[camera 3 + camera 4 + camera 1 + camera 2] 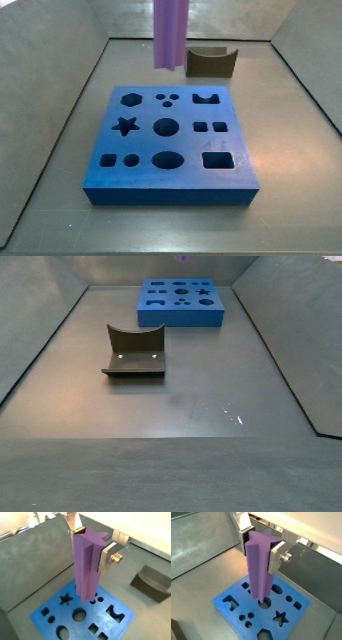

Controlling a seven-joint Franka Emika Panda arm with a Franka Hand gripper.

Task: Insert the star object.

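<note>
The hand [91, 543] hangs above the blue block [171, 140], clamping the star object [88, 567] upright, its lower end clear of the block's top. Beyond the block stands the dark brown notched block [210, 62], well apart. In front of that block the tabletop [201, 406] lies bare between grey walls [40, 316].

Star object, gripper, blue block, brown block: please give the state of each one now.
star object: upright, held above the block, not inserted.
gripper: shut on the peg's top, above the block.
blue block: flat on the floor, star hole empty.
brown notched block: apart, untouched.
</note>
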